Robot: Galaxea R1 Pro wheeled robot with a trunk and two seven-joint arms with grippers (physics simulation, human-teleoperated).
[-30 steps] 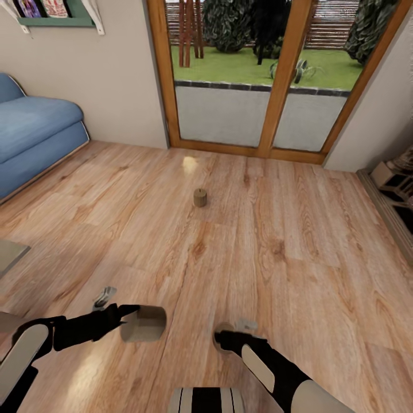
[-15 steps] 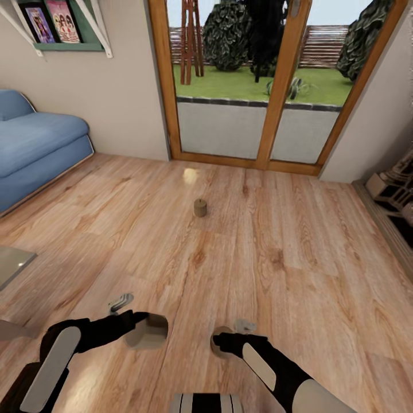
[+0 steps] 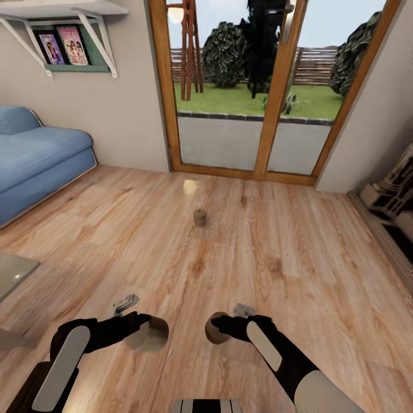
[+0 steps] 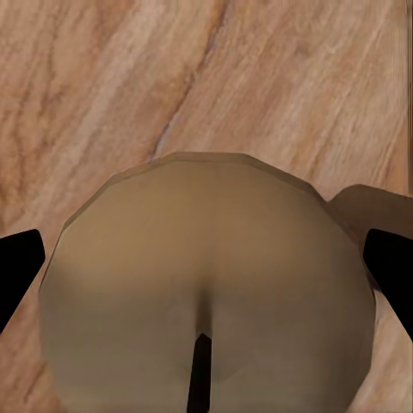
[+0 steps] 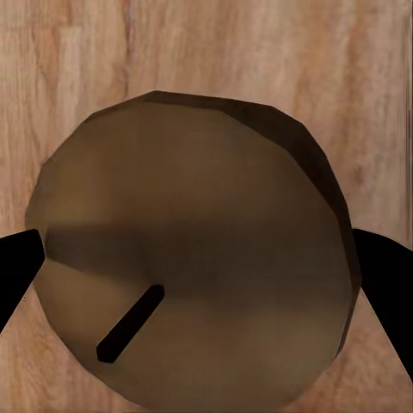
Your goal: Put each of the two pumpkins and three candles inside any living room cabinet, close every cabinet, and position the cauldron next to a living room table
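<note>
Step in hand: carrying candles toward cabinet, by my reading. Left end effector (image 3: 144,331) pinching beige candle (image 3: 150,334); right end effector (image 3: 221,328) pinching darker tan candle (image 3: 213,329). Both held low, near, over wood-plank floor (image 3: 298,258).

Third candle (image 3: 199,217) upright on floor, far centre, before glass doors (image 3: 252,97).

Candles: squat faceted cylinders, matte, short black wick (image 5: 129,323).

Blue sofa (image 3: 34,155) at left.

Next: both end effectors full, so likely find cabinet, stow pair, return for third.
</note>
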